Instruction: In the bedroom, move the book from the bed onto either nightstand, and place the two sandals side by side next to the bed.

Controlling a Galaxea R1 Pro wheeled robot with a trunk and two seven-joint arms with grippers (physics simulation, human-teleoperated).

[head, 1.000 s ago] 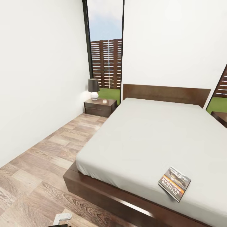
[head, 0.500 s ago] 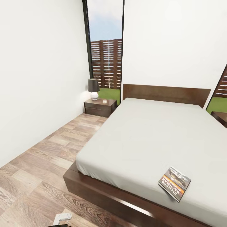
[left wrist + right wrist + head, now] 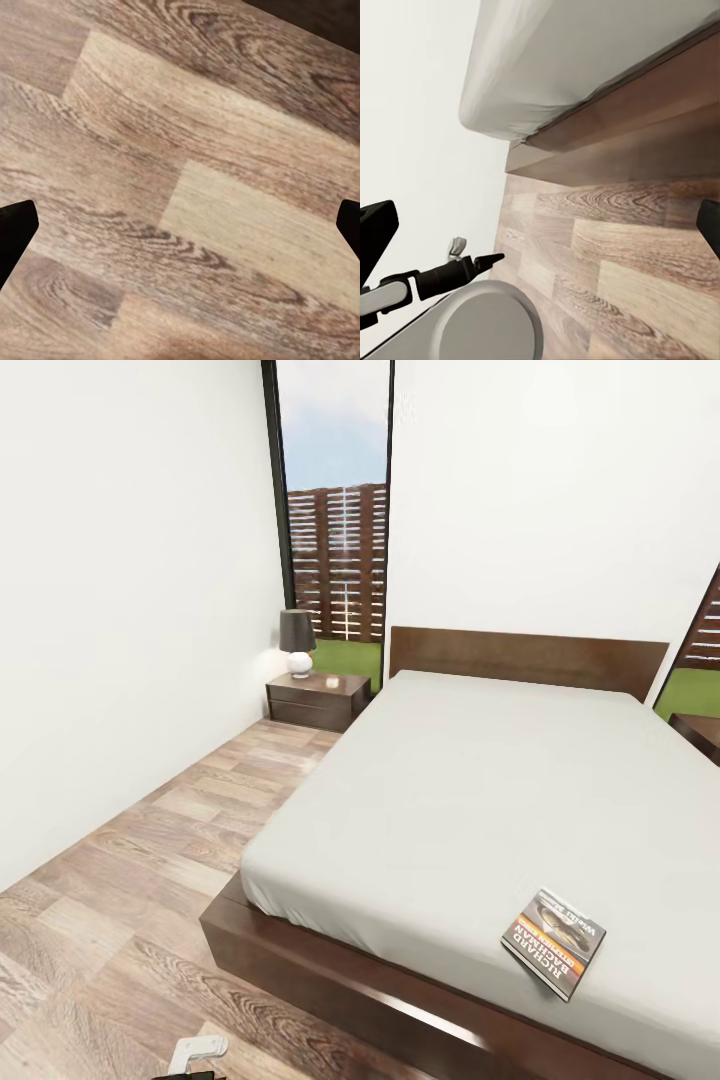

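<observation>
The book [image 3: 554, 943] lies flat near the foot corner of the bed [image 3: 480, 790], its dark cover with an orange band facing up. A dark brown nightstand [image 3: 317, 699] stands against the far wall left of the headboard, and the corner of another nightstand [image 3: 702, 731] peeks in at the right edge. The sandals are out of view. My left gripper [image 3: 180, 225] hangs open over bare wood-plank floor. In the right wrist view, my right gripper [image 3: 540, 225] is also open, low beside the bed's [image 3: 607, 67] corner, holding nothing.
A dark-shaded lamp [image 3: 298, 642] and a small pale object stand on the left nightstand. A strip of wood floor [image 3: 150, 860] runs between the white left wall and the bed. A tall window [image 3: 337, 510] shows a slatted fence. My base [image 3: 472, 330] shows in the right wrist view.
</observation>
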